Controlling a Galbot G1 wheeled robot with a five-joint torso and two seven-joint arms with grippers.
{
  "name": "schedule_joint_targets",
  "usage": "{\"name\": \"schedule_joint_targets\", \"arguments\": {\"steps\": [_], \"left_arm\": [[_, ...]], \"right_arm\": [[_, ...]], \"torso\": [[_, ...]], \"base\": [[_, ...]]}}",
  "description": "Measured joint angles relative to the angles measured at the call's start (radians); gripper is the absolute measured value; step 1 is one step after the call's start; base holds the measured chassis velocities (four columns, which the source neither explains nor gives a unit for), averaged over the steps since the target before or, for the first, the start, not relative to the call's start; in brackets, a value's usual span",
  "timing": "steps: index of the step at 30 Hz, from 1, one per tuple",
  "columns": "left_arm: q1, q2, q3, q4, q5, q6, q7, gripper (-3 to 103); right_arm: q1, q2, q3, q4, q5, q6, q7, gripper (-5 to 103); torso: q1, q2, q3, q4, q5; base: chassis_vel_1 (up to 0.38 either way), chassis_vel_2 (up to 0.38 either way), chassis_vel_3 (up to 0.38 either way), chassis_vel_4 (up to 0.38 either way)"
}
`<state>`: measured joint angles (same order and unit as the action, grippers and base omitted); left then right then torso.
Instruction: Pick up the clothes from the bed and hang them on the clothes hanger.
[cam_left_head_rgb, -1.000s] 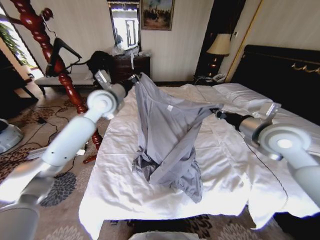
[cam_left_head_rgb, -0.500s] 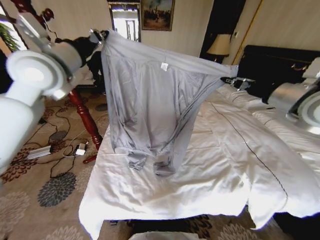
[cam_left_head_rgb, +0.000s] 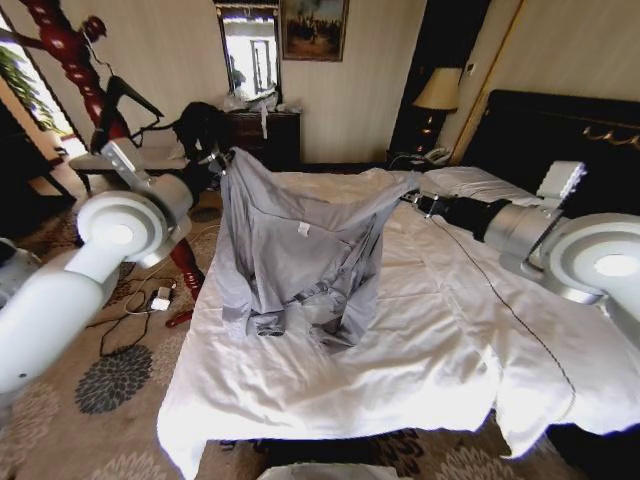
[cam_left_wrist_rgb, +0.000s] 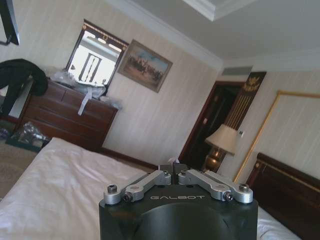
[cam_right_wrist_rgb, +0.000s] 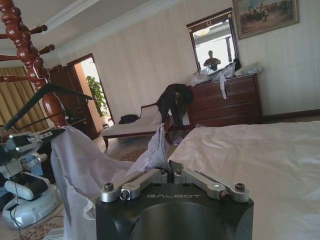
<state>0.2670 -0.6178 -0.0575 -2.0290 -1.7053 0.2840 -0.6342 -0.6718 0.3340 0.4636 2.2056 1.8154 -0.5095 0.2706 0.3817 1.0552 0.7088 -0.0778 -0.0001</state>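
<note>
Your left hand (cam_left_head_rgb: 222, 157) is clenched on one shoulder of the light grey-blue long-sleeved collared shirt (cam_left_head_rgb: 297, 245), held up over the near left edge of the wide white-sheeted bed (cam_left_head_rgb: 400, 350). Your right hand (cam_left_head_rgb: 412, 199) pinches the other shoulder, farther toward the tall black headboard (cam_left_head_rgb: 560, 140). The thin fabric spans between your two hands, sagging in the middle, and its lower part and sleeves lie bunched on the sheet below them. In the right wrist view a fold of the shirt rises from the closed fingers (cam_right_wrist_rgb: 145, 179). Beyond your left hand, away from the bed, the slim black shoulder-shaped hanger (cam_left_head_rgb: 125, 95) hangs on the glossy dark-red turned-wood coat stand (cam_left_head_rgb: 85, 75), well apart from the shirt.
</note>
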Motion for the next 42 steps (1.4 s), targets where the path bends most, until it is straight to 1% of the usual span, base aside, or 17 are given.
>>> {"name": "schedule_joint_targets", "arguments": {"steps": [3, 6, 9, 11, 14, 16, 18, 20, 24, 25, 27, 29, 30, 32, 33, 37, 42], "left_arm": [[-0.020, -0.017, 0.029, 0.044, 0.020, 0.025, 0.009, 7], [-0.085, -0.039, 0.076, 0.135, 0.056, 0.039, 0.019, 23], [-0.135, -0.048, 0.106, 0.203, 0.069, 0.047, 0.037, 28], [-0.203, -0.059, 0.157, 0.295, 0.091, 0.052, 0.067, 40], [-0.223, -0.067, 0.178, 0.333, 0.113, 0.054, 0.080, 51], [-0.210, -0.067, 0.169, 0.324, 0.120, 0.053, 0.081, 57], [-0.121, -0.040, 0.104, 0.223, 0.124, 0.046, 0.081, 68], [-0.078, -0.023, 0.074, 0.178, 0.127, 0.043, 0.081, 68], [0.274, 0.099, -0.186, -0.043, 0.185, 0.023, 0.113, 89], [0.274, 0.099, -0.186, -0.043, 0.185, 0.023, 0.113, 89], [0.498, 0.156, -0.339, -0.160, 0.243, -0.001, 0.139, 98], [0.704, 0.172, -0.503, -0.257, 0.288, -0.013, 0.157, 99], [0.704, 0.172, -0.503, -0.257, 0.288, -0.013, 0.157, 99], [0.914, 0.158, -0.697, -0.352, 0.335, -0.026, 0.162, 100], [0.914, 0.158, -0.697, -0.352, 0.335, -0.026, 0.162, 100], [1.184, 0.100, -0.933, -0.407, 0.360, -0.037, 0.172, 100], [1.263, 0.088, -1.085, -0.420, 0.341, -0.044, 0.185, 100]], "right_arm": [[-0.002, -0.007, 0.002, 0.000, 0.013, -0.019, 0.000, 1], [-0.031, -0.033, 0.020, 0.000, 0.039, -0.064, 0.012, 1], [-0.043, -0.045, 0.031, -0.003, 0.074, -0.080, 0.031, 1], [-0.035, -0.050, 0.036, -0.004, 0.136, -0.095, 0.060, 1], [-0.028, -0.060, 0.036, 0.006, 0.186, -0.118, 0.075, 1], [-0.027, -0.068, 0.035, 0.016, 0.207, -0.138, 0.092, 1], [-0.031, -0.077, 0.030, 0.020, 0.207, -0.157, 0.111, 1], [-0.032, -0.078, 0.028, 0.019, 0.204, -0.160, 0.115, 1], [-0.025, -0.082, 0.024, -0.005, 0.167, -0.170, 0.123, 1], [-0.025, -0.082, 0.024, -0.005, 0.167, -0.170, 0.123, 1], [-0.023, -0.079, 0.024, -0.016, 0.156, -0.170, 0.126, 1], [-0.022, -0.068, 0.024, -0.021, 0.150, -0.170, 0.134, 1], [-0.022, -0.068, 0.024, -0.021, 0.150, -0.170, 0.134, 1], [-0.028, -0.050, 0.028, -0.022, 0.143, -0.169, 0.149, 1], [-0.028, -0.050, 0.028, -0.022, 0.143, -0.169, 0.149, 1], [-0.035, -0.048, 0.040, -0.005, 0.148, -0.160, 0.173, 1], [-0.040, -0.057, 0.044, 0.012, 0.153, -0.153, 0.182, 1]], "torso": [[0.000, 0.000, 0.000, -0.0001, 0.0001], [0.000, 0.000, 0.000, -0.0003, -0.0001], [0.000, 0.000, 0.000, -0.0005, 0.0002], [0.000, 0.000, 0.000, -0.0001, 0.0003], [0.000, 0.000, 0.000, -0.0001, 0.0001], [0.000, 0.000, 0.000, -0.0005, -0.0001], [0.000, 0.000, 0.000, -0.0007, 0.0000], [0.000, 0.000, 0.000, -0.0005, 0.0001], [0.000, 0.000, 0.000, 0.0005, -0.0006], [0.000, 0.000, 0.000, 0.0005, -0.0006], [0.000, 0.000, 0.000, 0.0008, -0.0002], [0.000, 0.000, 0.000, 0.0000, -0.0001], [0.000, 0.000, 0.000, 0.0000, -0.0001], [0.000, 0.000, 0.000, -0.0003, 0.0007], [0.000, 0.000, 0.000, -0.0003, 0.0007], [0.000, 0.000, 0.000, 0.0002, -0.0004], [0.000, 0.000, 0.000, -0.0002, 0.0000]], "base": [[0.000, 0.000, 0.000, 0.000], [0.000, 0.000, 0.000, 0.000], [0.000, 0.000, 0.000, 0.000], [0.000, 0.000, 0.000, 0.000], [0.000, 0.000, 0.000, 0.000], [0.000, 0.000, 0.000, 0.000], [0.000, 0.000, 0.000, 0.000], [0.000, 0.000, 0.000, 0.000], [0.000, 0.000, 0.000, 0.000], [0.000, 0.000, 0.000, 0.000], [0.000, 0.000, 0.000, 0.000], [0.000, 0.000, 0.000, 0.000], [0.000, 0.000, 0.000, 0.000], [0.000, 0.000, 0.000, 0.000], [0.000, 0.000, 0.000, 0.000], [0.000, 0.000, 0.000, 0.000], [0.000, 0.000, 0.000, 0.000]]}}
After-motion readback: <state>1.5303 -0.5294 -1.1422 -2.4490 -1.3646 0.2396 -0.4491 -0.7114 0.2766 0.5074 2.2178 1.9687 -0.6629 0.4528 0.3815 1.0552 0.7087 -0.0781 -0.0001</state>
